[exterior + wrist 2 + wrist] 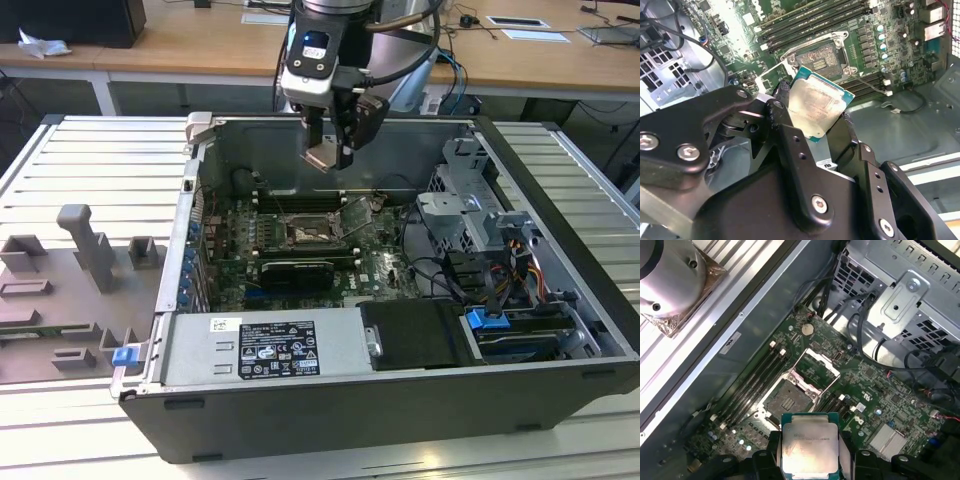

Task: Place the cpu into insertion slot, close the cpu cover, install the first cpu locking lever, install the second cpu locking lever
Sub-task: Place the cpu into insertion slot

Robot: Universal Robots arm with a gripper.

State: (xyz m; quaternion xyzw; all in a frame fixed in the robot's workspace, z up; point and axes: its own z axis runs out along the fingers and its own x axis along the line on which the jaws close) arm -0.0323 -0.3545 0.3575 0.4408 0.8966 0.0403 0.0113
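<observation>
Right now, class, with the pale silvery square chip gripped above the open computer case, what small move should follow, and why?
Probably line up and lower slowly towards the dark square insertion slot. The black gripper is shut on the pale silvery square cpu, well above the green motherboard, and the thin silvery cpu cover stands hinged open, leaving the slot bare.

Cpu (325, 155) above insertion slot (313, 233), well apart
</observation>
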